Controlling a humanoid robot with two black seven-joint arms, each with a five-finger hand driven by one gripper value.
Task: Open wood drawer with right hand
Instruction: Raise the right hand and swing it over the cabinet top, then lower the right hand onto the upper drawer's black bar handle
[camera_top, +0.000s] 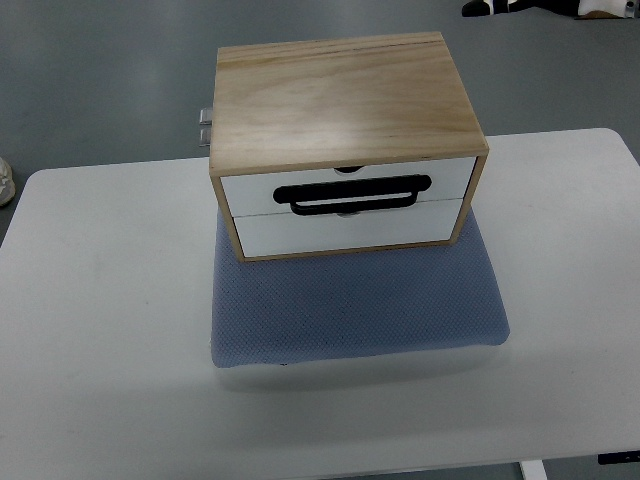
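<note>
A small wooden drawer box stands on a blue mat in the middle of the white table. Its front faces me, with two white drawer fronts, the upper drawer and the lower drawer, both pushed in flush. A black loop handle lies across the seam between them. Neither robot hand shows anywhere in the top view.
A small metal fitting sticks out at the box's back left. Grey floor lies beyond the table's far edge. Dark shoes show at the top right and a pale object at the left edge.
</note>
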